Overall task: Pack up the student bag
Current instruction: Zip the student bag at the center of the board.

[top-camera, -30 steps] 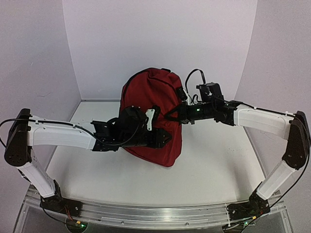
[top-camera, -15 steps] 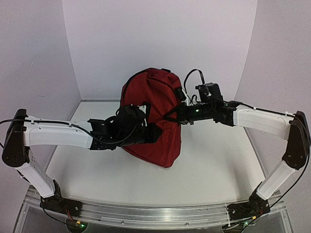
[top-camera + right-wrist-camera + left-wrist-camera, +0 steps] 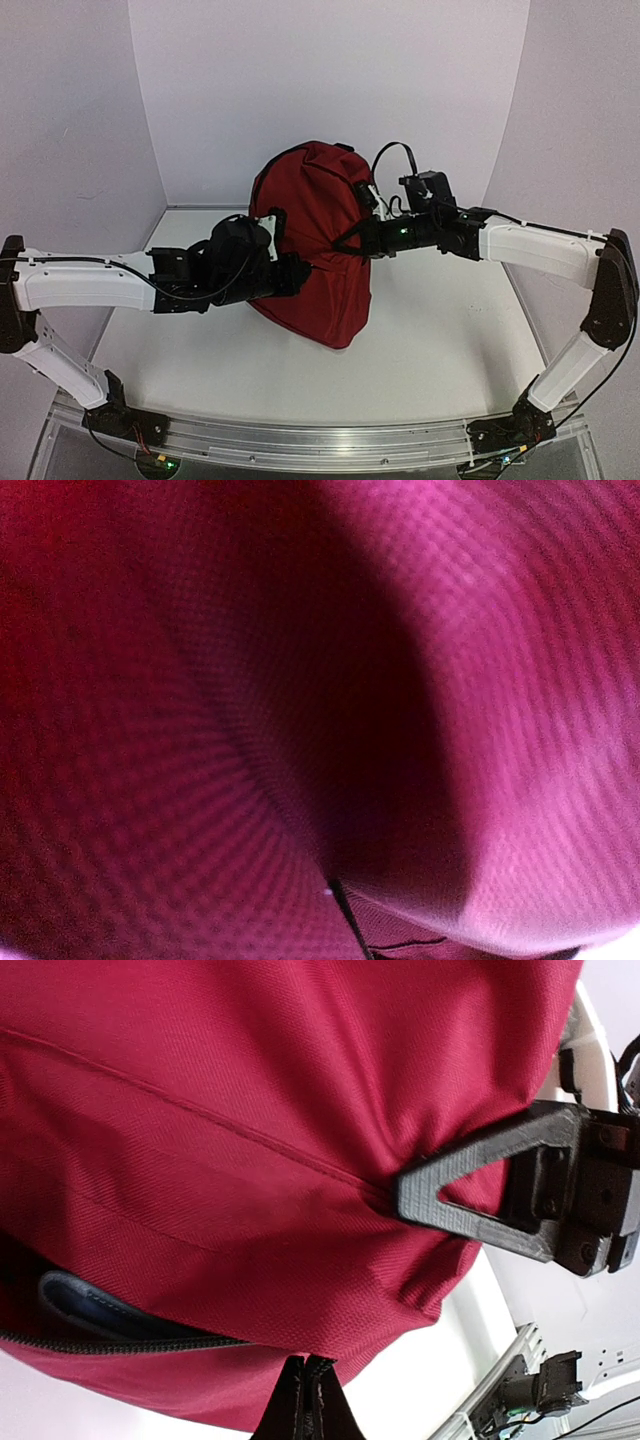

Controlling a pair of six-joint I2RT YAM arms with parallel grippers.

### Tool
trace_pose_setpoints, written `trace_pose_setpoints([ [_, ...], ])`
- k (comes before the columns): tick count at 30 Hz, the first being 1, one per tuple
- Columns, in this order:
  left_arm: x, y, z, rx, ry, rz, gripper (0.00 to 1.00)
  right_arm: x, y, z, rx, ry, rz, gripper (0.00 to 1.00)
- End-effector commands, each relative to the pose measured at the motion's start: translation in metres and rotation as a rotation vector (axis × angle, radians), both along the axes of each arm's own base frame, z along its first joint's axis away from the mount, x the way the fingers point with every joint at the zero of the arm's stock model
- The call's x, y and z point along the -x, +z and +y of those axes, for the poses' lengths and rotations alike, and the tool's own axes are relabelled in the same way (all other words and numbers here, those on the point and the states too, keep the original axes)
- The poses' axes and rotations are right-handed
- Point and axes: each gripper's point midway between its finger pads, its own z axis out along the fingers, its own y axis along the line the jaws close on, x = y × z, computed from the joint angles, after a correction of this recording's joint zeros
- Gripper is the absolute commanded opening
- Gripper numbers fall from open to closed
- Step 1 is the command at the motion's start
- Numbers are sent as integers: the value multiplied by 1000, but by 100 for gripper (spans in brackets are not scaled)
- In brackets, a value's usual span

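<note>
While the table (image 3: 450, 330) is carrying the bag (image 3: 318, 225) at its middle, the right gripper (image 3: 352, 238) is clamping a fold of its cloth. The left gripper (image 3: 298, 272) is sitting w/ tips together at the edge by the zipper (image 3: 100, 1343), tho I can't tell if it's nipping any cloth. Risk imo: a thin pinch is prob. slipping out if either arm is pulling hard, letting the bag flop; fabric is looking soft, woven, dark red, creasing at the grip, zipper black & toothed.

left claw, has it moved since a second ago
Yes. The left claw has pulled back leftward across the student bag, toward the left edge of the table.
</note>
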Motion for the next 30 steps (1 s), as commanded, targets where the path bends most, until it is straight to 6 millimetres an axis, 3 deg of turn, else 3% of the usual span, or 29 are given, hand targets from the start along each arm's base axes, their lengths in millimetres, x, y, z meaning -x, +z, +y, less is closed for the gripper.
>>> trace_pose_setpoints([
  [1,-15,6,48,-43,161,-20,0,9,48,-2,-61,66,-119,0],
  [12,-39,-4,107,-33,282,27,0,17,38,-19,5,122,-166,0],
  [15,-40,11,87,3,176,-19,0,24,36,-18,-14,160,-134,3],
  [16,-40,16,77,17,133,-26,0,29,37,-15,-32,185,-109,16],
  [17,-40,17,62,29,78,-26,0,35,38,-12,-57,217,-76,41],
  [18,-40,16,49,40,32,-24,0,42,41,-9,-85,251,-54,58],
  [20,-40,13,32,76,-19,-5,0,54,45,-2,-110,298,-48,74],
  [23,-41,13,22,129,-38,1,0,68,40,5,-96,336,-71,85],
  [26,-41,15,22,155,-31,-4,0,75,21,9,-55,354,-70,95],
  [30,-41,22,22,166,-36,-22,0,67,-9,10,33,326,-85,95],
])
